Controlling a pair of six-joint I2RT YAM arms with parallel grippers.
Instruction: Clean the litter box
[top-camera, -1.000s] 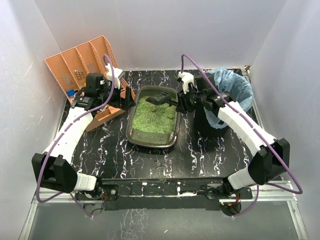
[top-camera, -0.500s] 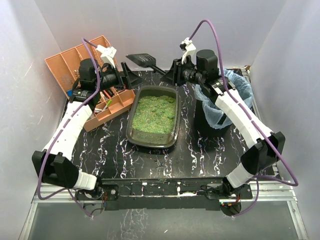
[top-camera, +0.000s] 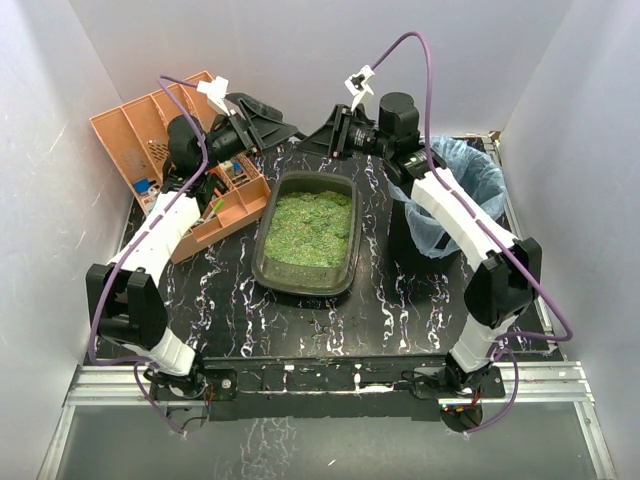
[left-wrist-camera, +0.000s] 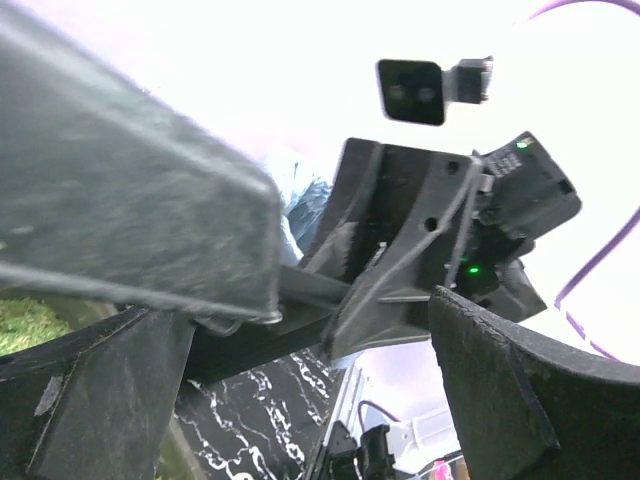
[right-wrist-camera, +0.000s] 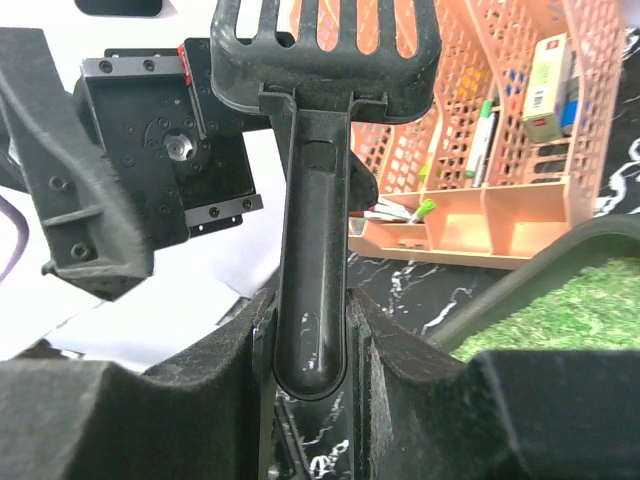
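The litter box (top-camera: 300, 283) is a dark olive-grey tray of green litter at the table's middle. Its rim also shows in the right wrist view (right-wrist-camera: 540, 272). My right gripper (top-camera: 332, 136) is raised behind the box and shut on the handle of a black slotted scoop (right-wrist-camera: 312, 200). The scoop (top-camera: 296, 128) hangs in the air and points left. My left gripper (top-camera: 262, 112) is raised opposite it and open. In the left wrist view its gripper (left-wrist-camera: 310, 400) is spread wide just below the scoop head (left-wrist-camera: 130, 210).
A peach-orange slotted organiser (top-camera: 165, 130) with pens lies at the back left and shows in the right wrist view (right-wrist-camera: 490, 210). A black bin with a pale blue liner (top-camera: 462, 190) stands at the back right. White walls close in behind both grippers.
The right gripper lifted the scoop out of the litter box and carried it up and back. The left gripper rose from the organiser towards the scoop head.
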